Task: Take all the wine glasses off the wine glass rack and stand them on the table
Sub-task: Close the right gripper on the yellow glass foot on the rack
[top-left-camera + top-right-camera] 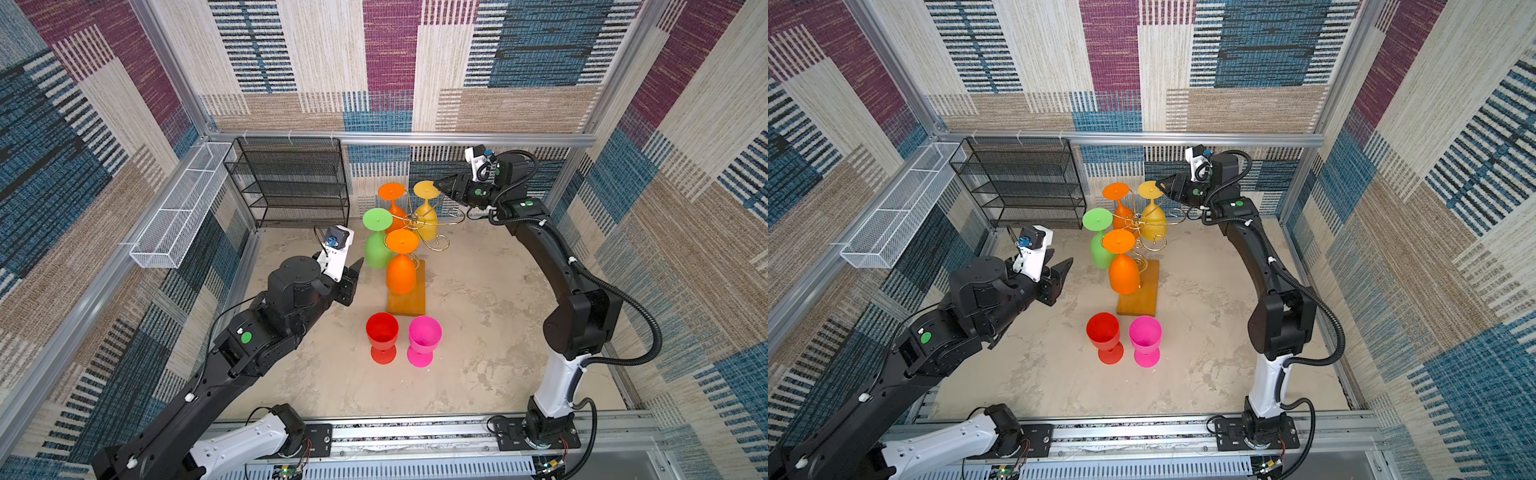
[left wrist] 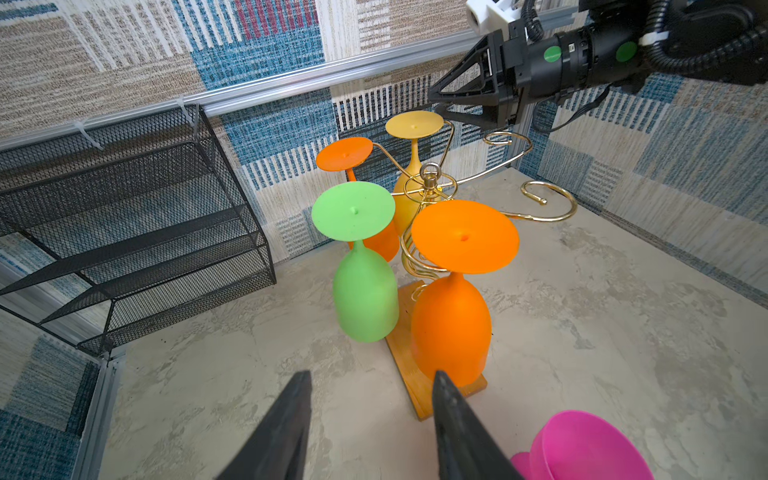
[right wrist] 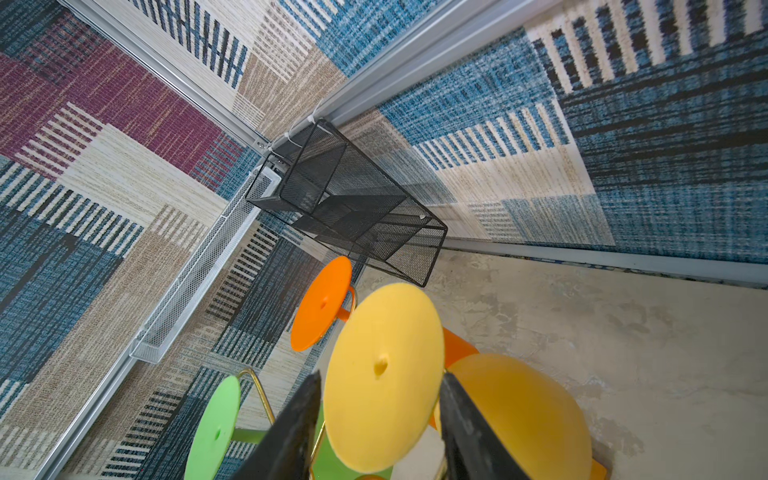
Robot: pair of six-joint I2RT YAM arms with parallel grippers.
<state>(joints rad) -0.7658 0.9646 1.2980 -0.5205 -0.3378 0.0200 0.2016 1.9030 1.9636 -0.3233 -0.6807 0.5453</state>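
Front of worktop (image 1: pixel 478 332): a red wine glass (image 1: pixel 381 332) and a pink wine glass (image 1: pixel 424 334) stand upright, just beside each other.
Left fingers (image 2: pixel 286 424): mine, spread apart with nothing between them, above the worktop and left of the rack.
Wine glass rack (image 1: pixel 409 305): it stands mid-worktop on its wooden base, behind the two upright glasses.
Hanging glasses: a near orange wine glass (image 1: pixel 401 276), a green wine glass (image 1: pixel 376 253), a far orange wine glass (image 1: pixel 391 191) and a yellow wine glass (image 1: pixel 427 216) hang bowl-down from the gold arms.
Right fingers (image 3: pixel 291 432): mine, one at each edge of the yellow glass's foot; I cannot tell whether they press it.
Back: a black mesh shelf (image 1: pixel 291 183) stands against the wall.
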